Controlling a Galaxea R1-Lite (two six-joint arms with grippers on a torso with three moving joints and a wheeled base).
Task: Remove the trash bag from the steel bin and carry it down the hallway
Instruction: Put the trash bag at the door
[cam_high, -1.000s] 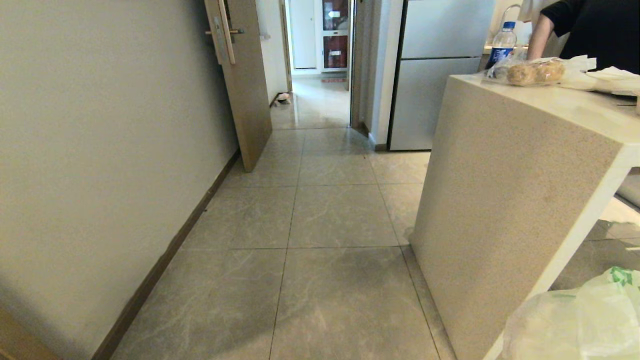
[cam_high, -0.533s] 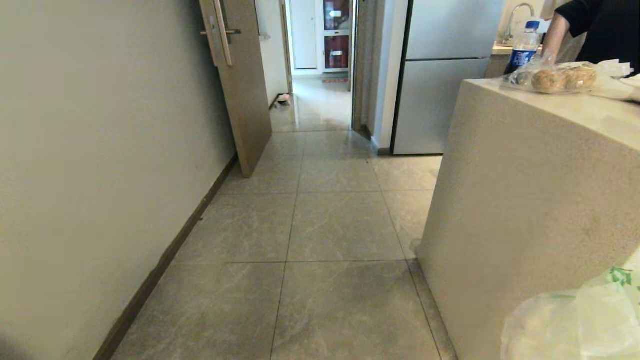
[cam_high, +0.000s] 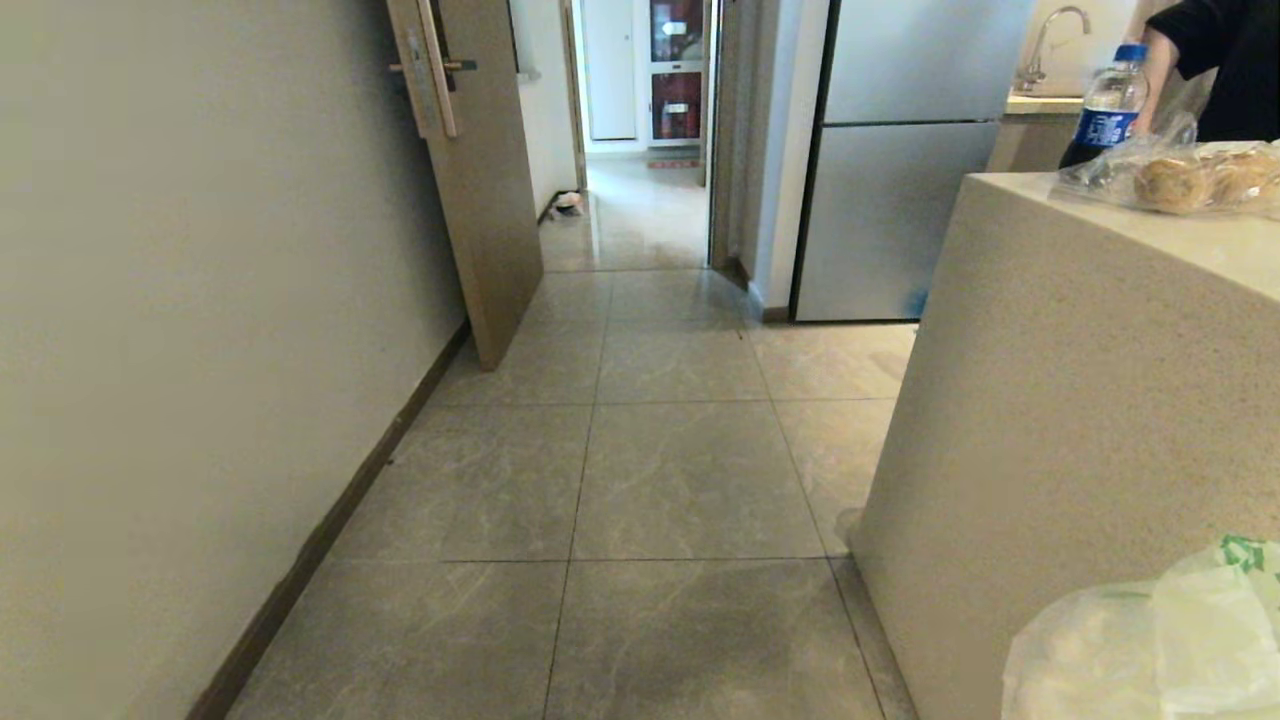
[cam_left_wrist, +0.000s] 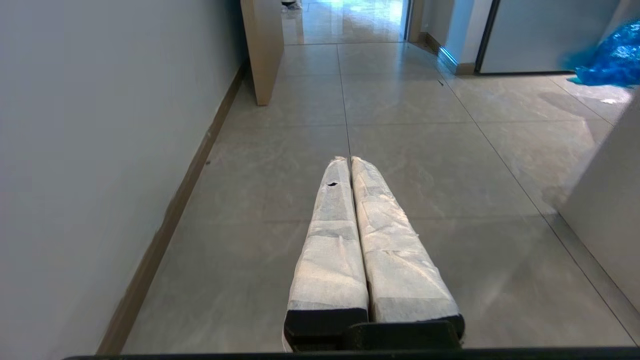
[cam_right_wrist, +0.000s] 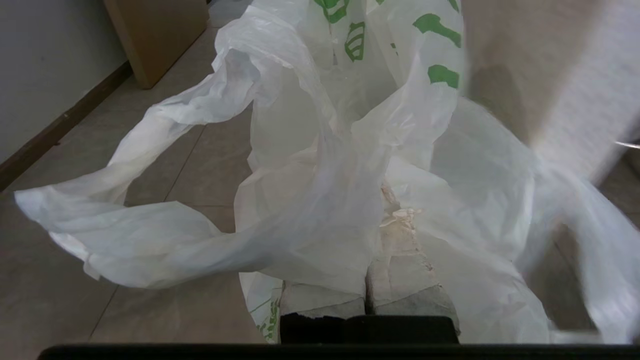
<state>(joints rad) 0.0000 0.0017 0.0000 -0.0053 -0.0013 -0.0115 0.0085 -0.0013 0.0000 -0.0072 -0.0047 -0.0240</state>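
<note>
The trash bag (cam_high: 1150, 650), thin white plastic with green print, fills the bottom right corner of the head view. In the right wrist view the trash bag (cam_right_wrist: 320, 165) billows over my right gripper (cam_right_wrist: 387, 210), which is shut on a fold of it; the plastic covers most of the fingers. My left gripper (cam_left_wrist: 350, 160) is shut and empty, pointing level along the hallway floor (cam_left_wrist: 400, 150). Grey marbled tiles of the hallway (cam_high: 690, 470) run ahead to a far doorway. The steel bin is out of view.
A white wall with a dark baseboard (cam_high: 330, 520) runs along the left. An open wooden door (cam_high: 480, 200) juts out ahead. A stone counter (cam_high: 1080, 400) stands close on the right, carrying a bottle (cam_high: 1105, 110) and bagged bread (cam_high: 1190, 175). Behind it are a fridge (cam_high: 900, 200) and a person's arm (cam_high: 1200, 60).
The whole head view has shifted: the counter and fridge have slid right and the door looms nearer, so the camera has moved. The bag keeps its place at bottom right.
</note>
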